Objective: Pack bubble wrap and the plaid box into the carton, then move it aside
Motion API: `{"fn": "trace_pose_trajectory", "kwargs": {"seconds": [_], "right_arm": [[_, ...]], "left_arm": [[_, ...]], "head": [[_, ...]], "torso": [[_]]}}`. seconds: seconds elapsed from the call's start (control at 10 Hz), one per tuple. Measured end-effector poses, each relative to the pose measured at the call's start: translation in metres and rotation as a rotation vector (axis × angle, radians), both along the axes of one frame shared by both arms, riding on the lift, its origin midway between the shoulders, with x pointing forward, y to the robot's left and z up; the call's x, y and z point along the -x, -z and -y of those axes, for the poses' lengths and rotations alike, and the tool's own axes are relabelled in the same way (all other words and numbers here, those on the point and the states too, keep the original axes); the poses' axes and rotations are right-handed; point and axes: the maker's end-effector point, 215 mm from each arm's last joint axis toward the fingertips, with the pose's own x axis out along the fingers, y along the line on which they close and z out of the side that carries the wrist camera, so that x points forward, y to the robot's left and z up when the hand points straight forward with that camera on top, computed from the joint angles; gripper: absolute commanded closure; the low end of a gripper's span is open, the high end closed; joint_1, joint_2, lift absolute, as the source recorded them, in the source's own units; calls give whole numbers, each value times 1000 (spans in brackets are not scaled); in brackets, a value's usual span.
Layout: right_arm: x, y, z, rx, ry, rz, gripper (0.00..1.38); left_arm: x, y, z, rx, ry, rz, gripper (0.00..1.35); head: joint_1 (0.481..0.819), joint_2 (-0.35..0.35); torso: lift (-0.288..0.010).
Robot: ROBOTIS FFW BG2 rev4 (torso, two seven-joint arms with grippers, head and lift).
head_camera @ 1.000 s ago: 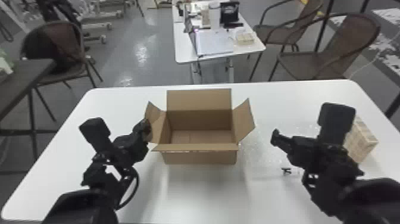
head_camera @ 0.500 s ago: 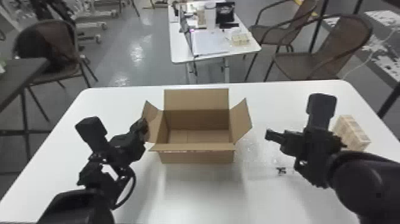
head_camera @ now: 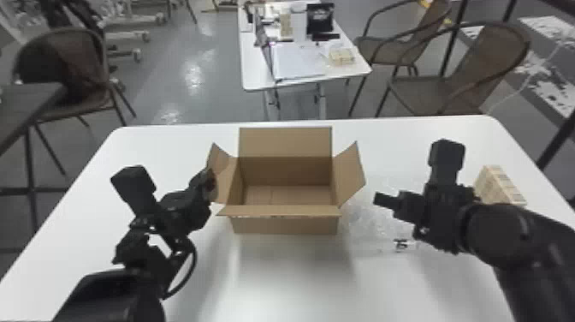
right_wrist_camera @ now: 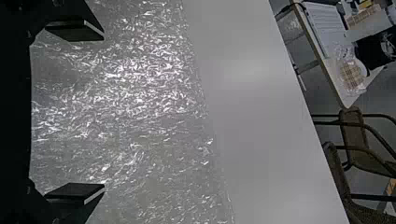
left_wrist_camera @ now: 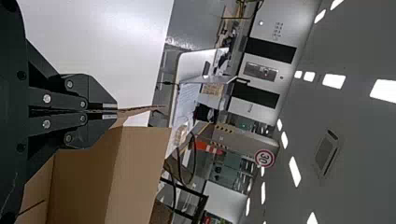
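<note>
An open cardboard carton (head_camera: 286,225) stands mid-table, flaps spread. My left gripper (head_camera: 210,183) is at its left flap; in the left wrist view the left gripper (left_wrist_camera: 116,111) is closed on that flap (left_wrist_camera: 140,110), seen edge-on between the fingertips. Clear bubble wrap (head_camera: 368,218) lies flat to the carton's right. Over it is my right gripper (head_camera: 380,201); in the right wrist view the right gripper (right_wrist_camera: 103,112) is wide open, with bubble wrap (right_wrist_camera: 140,93) beyond its fingers. The plaid box (head_camera: 498,186) stands at the table's right, behind the right arm.
A small dark item (head_camera: 401,244) lies near the wrap's front edge. The white table (head_camera: 274,282) has bare surface in front of the carton. Behind it are another table (head_camera: 299,77) and several chairs.
My right arm has shifted left and turned, its forearm now coming in more from the right. The left arm and carton keep their places; the whole scene shifted slightly left.
</note>
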Motion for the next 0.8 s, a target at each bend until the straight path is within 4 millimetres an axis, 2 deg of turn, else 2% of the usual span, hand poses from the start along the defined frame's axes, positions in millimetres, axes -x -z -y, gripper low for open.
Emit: {"fn": "trace_pose_trajectory", "kwargs": {"seconds": [0.2,0.4,0.8], "right_arm": [[1,7,1,37,-32,-69,269],[4,11,5,67,-70,-132,923],[6,7,13,89,-77,-128,1047]], "left_arm": [[0,0,1,2,1,1,1211],[-3,-1,4,4,6,4,1211],[-4,-4,4,12,6,13,1211]], "head": [[695,99],[695,93],[695,84]], "torso": [[-137],[-137],[-137]]}}
